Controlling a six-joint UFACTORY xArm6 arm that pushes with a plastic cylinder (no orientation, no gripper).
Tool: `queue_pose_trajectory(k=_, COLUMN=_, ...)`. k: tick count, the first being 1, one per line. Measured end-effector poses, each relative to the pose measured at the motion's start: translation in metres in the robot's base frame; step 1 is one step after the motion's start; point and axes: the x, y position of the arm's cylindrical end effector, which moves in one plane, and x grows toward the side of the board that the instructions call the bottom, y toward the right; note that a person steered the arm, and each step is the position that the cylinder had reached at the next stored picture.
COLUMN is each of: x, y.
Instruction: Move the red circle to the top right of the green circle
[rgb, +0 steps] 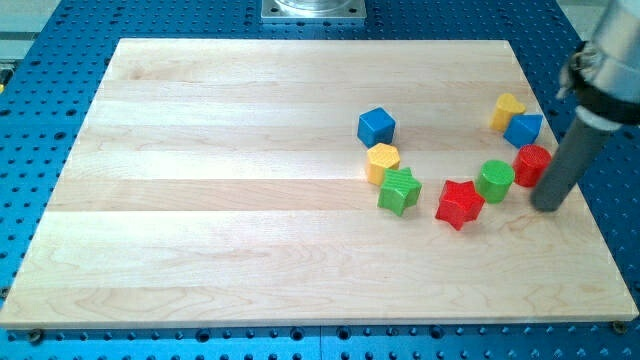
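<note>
Camera view, red circle near the board's right edge, touching my tip on its left, a short ridged cylinder beside green circle, no fingers on the rod.

Bright, even overhead light, no harsh glare. Pale wooden board evenly lit, faint sheen across the grain. Blocks cast short soft shadows toward the view's bottom. Dark rod at the view's right heavily motion-blurred; my tip smeared, edges indistinct. Overall picture slightly soft, low resolution. Blue perforated table saturated, holes crisp near the view's bottom.
</note>
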Motion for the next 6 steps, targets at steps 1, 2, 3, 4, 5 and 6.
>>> queue_pose_trajectory(k=1, x=-0.014, y=-0.004)
queue_pose_trajectory(k=2, x=-0.014, y=-0.025)
queue_pose_trajectory(k=3, x=-0.020, y=-0.023)
queue_pose_trajectory(k=4, x=-0.030, y=0.029)
queue_pose_trajectory(k=5, x=-0.053, y=0.019)
queue_pose_trajectory(k=6, x=-0.058, y=-0.003)
